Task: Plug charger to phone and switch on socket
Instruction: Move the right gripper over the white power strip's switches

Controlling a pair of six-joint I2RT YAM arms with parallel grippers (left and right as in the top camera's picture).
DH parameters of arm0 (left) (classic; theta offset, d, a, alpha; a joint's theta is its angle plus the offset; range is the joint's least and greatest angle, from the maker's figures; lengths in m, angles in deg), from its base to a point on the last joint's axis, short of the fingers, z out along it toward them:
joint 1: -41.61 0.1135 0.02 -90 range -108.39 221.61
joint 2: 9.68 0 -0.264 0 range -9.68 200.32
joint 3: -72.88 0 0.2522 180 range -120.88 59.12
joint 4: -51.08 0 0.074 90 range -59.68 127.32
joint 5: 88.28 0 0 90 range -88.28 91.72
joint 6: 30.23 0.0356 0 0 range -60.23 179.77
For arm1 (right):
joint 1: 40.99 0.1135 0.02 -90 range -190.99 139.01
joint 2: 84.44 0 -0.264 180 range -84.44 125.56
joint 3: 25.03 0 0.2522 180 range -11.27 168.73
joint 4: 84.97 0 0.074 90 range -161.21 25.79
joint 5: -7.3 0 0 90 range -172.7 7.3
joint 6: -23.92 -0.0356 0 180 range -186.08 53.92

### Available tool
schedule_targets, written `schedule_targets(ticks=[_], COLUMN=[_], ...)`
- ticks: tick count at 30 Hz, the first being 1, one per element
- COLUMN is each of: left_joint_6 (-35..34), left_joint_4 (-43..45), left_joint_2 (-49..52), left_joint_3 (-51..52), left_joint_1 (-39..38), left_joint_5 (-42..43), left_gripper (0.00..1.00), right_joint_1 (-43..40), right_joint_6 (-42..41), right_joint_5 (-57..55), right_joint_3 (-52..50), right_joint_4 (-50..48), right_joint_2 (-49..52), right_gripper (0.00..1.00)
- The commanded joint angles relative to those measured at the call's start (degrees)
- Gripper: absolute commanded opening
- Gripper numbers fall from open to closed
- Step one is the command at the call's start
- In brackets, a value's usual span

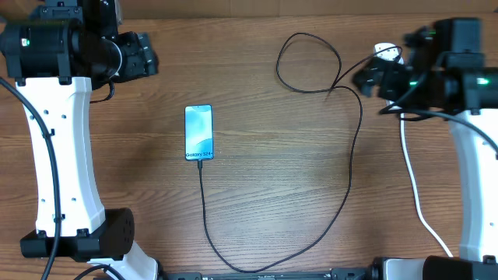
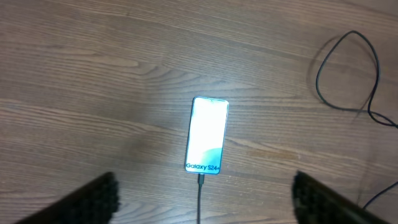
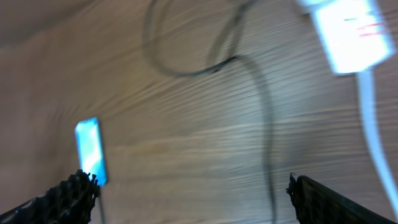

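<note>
The phone [image 1: 198, 132] lies flat on the wooden table with its screen lit, also seen in the left wrist view [image 2: 207, 134] and blurred in the right wrist view [image 3: 90, 149]. The charger's black cable [image 1: 350, 179] sits with its tip in the phone's bottom edge [image 2: 200, 186], runs down, loops right and up toward the socket [image 3: 351, 34], which shows as a white block. My left gripper [image 2: 202, 211] hovers open above the table, behind and left of the phone, holding nothing. My right gripper [image 3: 193, 205] is open and empty above the table, left of the socket.
The socket's thick white cord [image 1: 416, 194] trails down the right side beside the right arm's base. The cable forms a loop [image 1: 311, 62] at the back middle. Both arm bases stand at the table's left and right edges.
</note>
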Motion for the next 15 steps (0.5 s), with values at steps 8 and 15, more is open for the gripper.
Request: schedule_targets(ticks=[8, 15], left_joint_6=[-0.76, -0.76], left_joint_4=[0.13, 0.48], left_joint_2=[-1.14, -1.14], left_joint_3=[-0.46, -0.48], left_joint_1=[-0.13, -0.11], left_joint_5=[-0.72, -0.72], left_gripper=[1.00, 1.00], right_joint_1=[-11.91, -14.64], right_joint_6=[-4.04, -5.31], right_joint_5=[-6.47, -6.88], right_joint_3=[1.11, 1.11], right_joint_4=[-3.91, -8.83], right_joint_2=[3.78, 10.78], right_gripper=[1.00, 1.00])
